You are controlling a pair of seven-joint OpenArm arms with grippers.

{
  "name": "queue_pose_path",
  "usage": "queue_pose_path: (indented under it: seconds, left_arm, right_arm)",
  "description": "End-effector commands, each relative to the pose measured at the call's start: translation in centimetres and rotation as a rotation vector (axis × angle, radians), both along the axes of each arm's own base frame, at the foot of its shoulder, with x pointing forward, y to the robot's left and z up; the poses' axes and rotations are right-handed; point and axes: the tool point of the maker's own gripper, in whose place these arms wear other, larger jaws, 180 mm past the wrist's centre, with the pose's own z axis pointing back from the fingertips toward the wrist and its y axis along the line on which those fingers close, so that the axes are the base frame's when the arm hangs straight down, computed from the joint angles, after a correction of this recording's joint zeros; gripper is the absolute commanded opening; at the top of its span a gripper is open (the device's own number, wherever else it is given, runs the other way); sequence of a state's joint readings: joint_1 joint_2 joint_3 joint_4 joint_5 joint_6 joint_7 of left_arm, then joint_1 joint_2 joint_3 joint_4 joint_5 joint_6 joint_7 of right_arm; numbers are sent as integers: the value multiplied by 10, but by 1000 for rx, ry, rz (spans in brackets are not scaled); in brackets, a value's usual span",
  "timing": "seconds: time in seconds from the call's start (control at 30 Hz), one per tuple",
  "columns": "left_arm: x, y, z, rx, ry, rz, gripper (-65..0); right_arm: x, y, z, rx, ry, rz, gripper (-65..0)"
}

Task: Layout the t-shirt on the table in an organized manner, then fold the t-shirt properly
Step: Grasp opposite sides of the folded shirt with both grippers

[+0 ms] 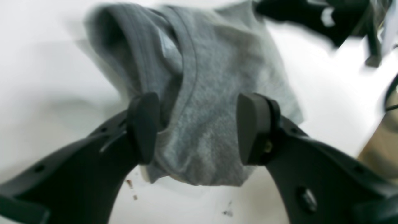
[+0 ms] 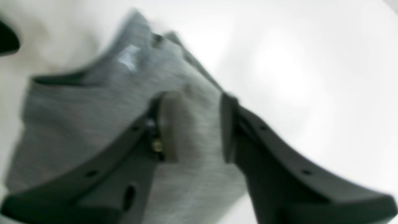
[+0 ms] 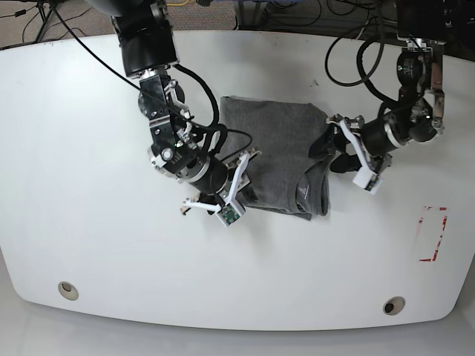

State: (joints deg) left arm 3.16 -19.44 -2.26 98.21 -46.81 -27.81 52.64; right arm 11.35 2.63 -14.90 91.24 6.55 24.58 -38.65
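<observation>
Both grippers stand spread over the t-shirt, folded mid-table: left gripper, right gripper, neither pinching. Soft, light cloth will sag and slip; pinch hems or collar edge.

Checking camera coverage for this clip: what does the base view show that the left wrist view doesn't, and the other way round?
Only the base view shows the folded t-shirt whole, the right gripper at its edge, the table's two round holes and the red-and-white tape mark.

Only the left wrist view shows, close up, the left gripper open, its pads either side of the cloth near the collar ribbing, and small dark specks on the table.

Both show the grey t-shirt on the white table, with the left gripper at it.
</observation>
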Motion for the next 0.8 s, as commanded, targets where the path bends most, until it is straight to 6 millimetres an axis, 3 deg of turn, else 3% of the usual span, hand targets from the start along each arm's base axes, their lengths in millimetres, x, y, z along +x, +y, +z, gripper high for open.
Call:
queue_pose_path:
  seconds: [0.0,0.07,0.17,0.37,0.63,0.77]
  left_arm:
    - [4,-20,4,19,-48,-28,-393]
    - [1,-33,-4,39,-39,-46,-474]
    - [-4,-49,-12,50,-29,-72,-539]
    - [-14,-75,-24,86,-14,-129,-550]
    - [-17,-67,-52,117,64,-124,-550]
    - [0,-47,-62,160,90,-108,-549]
  right_arm:
    - [18,-4,13,20,-47,9,-520]
    - [24,-11,5,-3,-30,2,-541]
    - [30,-16,-7,-9,-7,-9,-558]
    - [37,-29,-33,24,6,-34,-563]
    - [33,-66,-74,17,48,-90,-574]
    - [20,-89,-91,-21,78,-107,-585]
